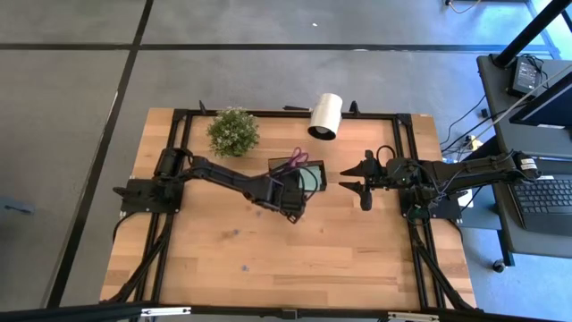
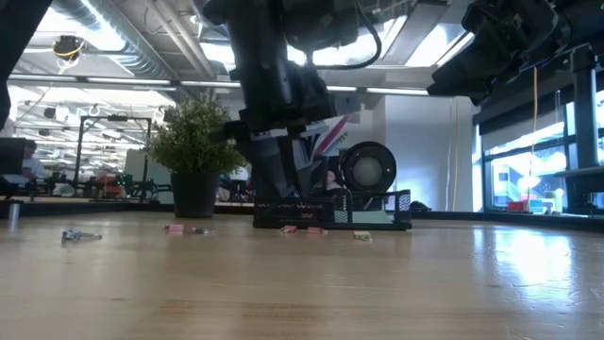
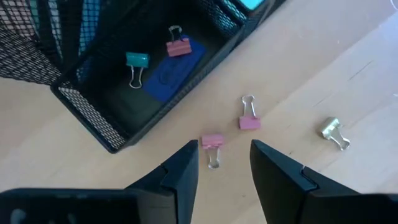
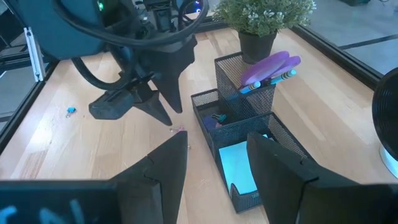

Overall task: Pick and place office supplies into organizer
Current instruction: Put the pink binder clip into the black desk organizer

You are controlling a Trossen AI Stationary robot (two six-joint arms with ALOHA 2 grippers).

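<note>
Left wrist view, pink clip (image 3: 212,143) between open left end effector (image 3: 224,167)

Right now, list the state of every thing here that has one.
left gripper: open, above a pink clip
pink clip: loose on table
organizer: holds two clips
scissors: upright in tall compartment
right gripper: open, empty
white lamp: standing on table

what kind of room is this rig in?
Likely a robotics lab or open workshop: exposed ceiling ducts, workbenches with a seated person behind the table, a laptop beside it, taped grey floor.
</note>
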